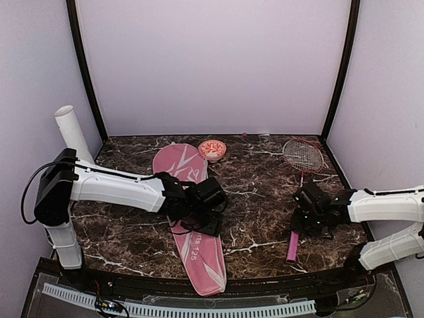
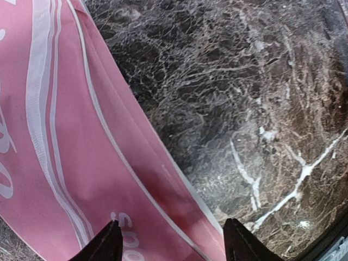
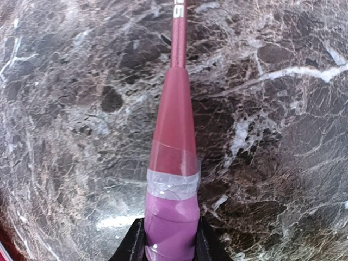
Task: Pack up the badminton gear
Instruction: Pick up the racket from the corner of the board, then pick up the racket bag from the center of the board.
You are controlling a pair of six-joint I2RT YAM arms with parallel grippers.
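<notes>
The pink racket cover (image 1: 201, 258) lies lengthwise on the dark marble table (image 1: 258, 199), left of centre. My left gripper (image 1: 209, 224) hangs low over the cover's right edge (image 2: 81, 163) and is open; its fingertips (image 2: 111, 242) straddle the fabric without touching it. A red-framed racket (image 1: 303, 155) lies at the right, head to the back. My right gripper (image 1: 307, 224) is shut on its pink handle (image 3: 169, 228), just behind the clear tape band, and the red shaft (image 3: 178, 32) runs away from me. A long white tube (image 1: 71, 131) leans at the back left.
A small red-and-white patterned bowl (image 1: 212, 149) stands at the back, just past the cover's wide end. Black frame posts (image 1: 85, 73) rise at the back corners against white walls. The table's curved near edge (image 1: 199, 295) runs below the cover's tip.
</notes>
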